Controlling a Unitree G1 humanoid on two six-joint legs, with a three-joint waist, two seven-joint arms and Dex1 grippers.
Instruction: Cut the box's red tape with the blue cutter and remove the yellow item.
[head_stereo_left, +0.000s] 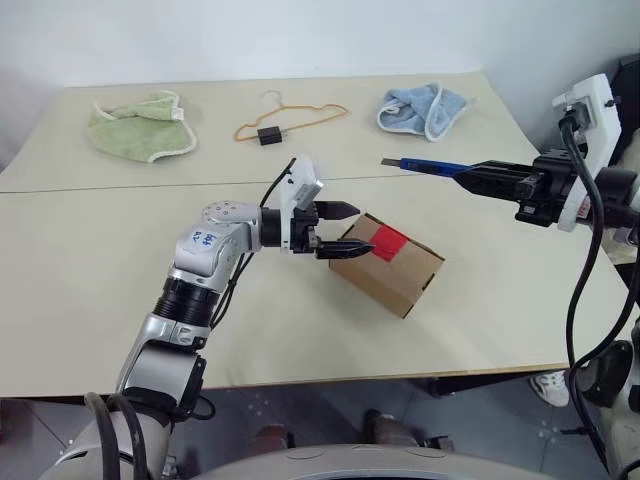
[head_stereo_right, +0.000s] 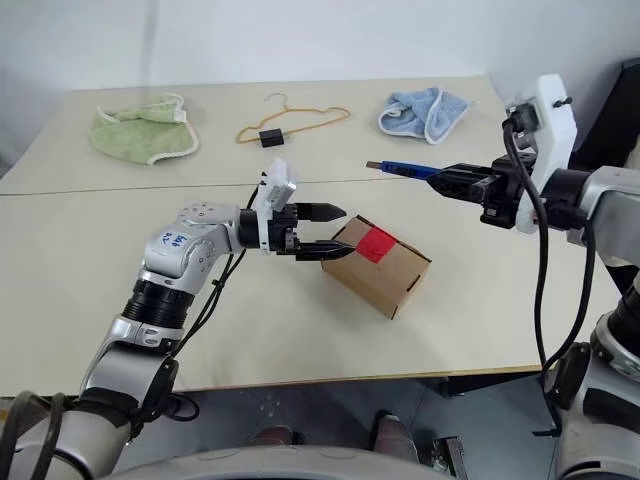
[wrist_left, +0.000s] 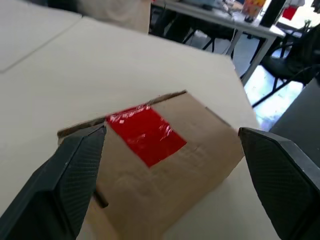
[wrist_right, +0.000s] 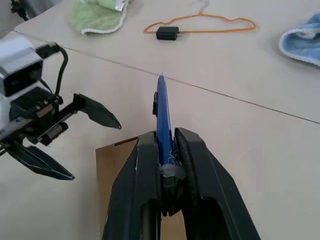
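Barely started imo: red tape (head_stereo_left: 389, 241) on the box (head_stereo_left: 386, 266), mid-frame on the desk (head_stereo_left: 90, 270), looks uncut. Right claw (head_stereo_left: 478, 178) grips the blue cutter (head_stereo_left: 428, 166); left claw (head_stereo_left: 339, 229) gapes wide at the box.

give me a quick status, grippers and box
Left gripper open, fingers astride the box end. Right gripper shut on blue cutter, above the table. Red tape uncut, nothing in the way.

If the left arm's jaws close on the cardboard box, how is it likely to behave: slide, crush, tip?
The box is small, thin cardboard, so probably light and apt to skid on the smooth table. Its walls may dent under a hard squeeze. It sits flat, with red tape still sealing it, so tipping seems unlikely. The left gripper stands open at one corner.
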